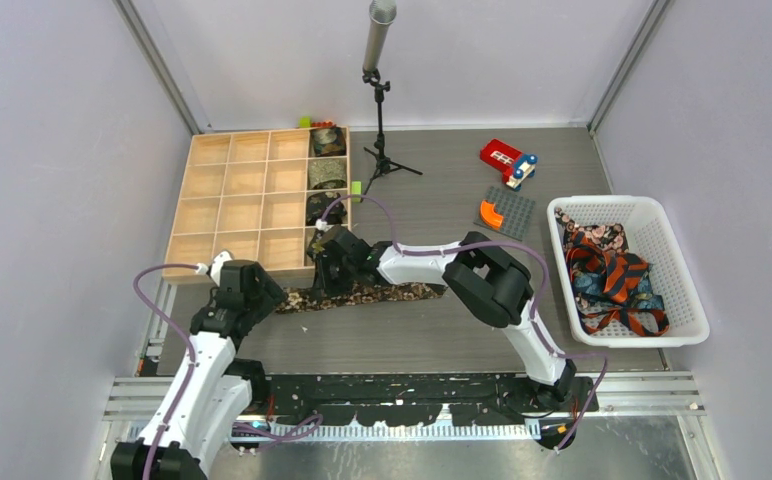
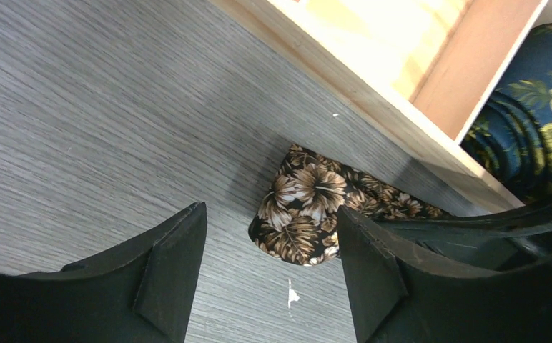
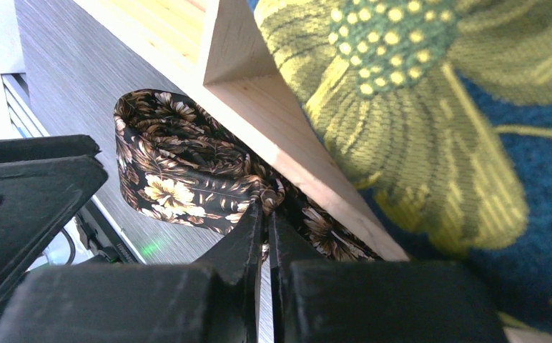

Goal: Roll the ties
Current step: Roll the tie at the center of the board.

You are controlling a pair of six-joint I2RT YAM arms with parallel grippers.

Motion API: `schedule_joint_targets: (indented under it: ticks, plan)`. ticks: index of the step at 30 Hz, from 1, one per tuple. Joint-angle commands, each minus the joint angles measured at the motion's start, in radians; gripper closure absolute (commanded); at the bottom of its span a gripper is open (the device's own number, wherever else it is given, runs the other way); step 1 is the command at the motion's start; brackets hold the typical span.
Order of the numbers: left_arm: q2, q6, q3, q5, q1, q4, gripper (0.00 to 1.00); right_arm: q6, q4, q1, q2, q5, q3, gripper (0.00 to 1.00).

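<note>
A brown floral tie [image 1: 382,293] lies flat on the table in front of the wooden organizer [image 1: 232,190]. My left gripper [image 1: 268,296] is open at the tie's left end; in the left wrist view the rounded tie end [image 2: 305,214] lies on the table between my spread fingers [image 2: 271,209]. My right gripper [image 1: 325,268] is shut on a fold of the same tie [image 3: 187,182] at the organizer's front edge, its fingertips [image 3: 266,211] pinching the fabric. Rolled ties [image 1: 327,175] fill the organizer's right column; one is blue with yellow flowers [image 3: 430,107].
A white basket [image 1: 662,212] at the right holds loose red-orange and teal ties [image 1: 612,275]. A microphone stand [image 1: 379,100], a red toy [image 1: 507,158] and a grey baseplate [image 1: 510,215] stand at the back. The organizer wall [image 2: 402,107] is close to both grippers.
</note>
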Motion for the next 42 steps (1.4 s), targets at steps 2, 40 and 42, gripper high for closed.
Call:
schedule_joint_targets:
  ticks: [2,40,42]
  plan:
    - [0.027,0.023,-0.026,-0.012,0.008,0.108,0.33,-0.046,-0.125,-0.01,0.035,0.041,0.002,0.91]
    - [-0.004,-0.121,-0.183,-0.076,0.007,0.331,0.64,-0.027,-0.264,0.03,0.124,0.017,0.224,0.91]
    - [-0.018,-0.124,-0.183,-0.077,0.008,0.319,0.68,-0.016,-0.271,0.03,0.123,0.014,0.231,0.9]
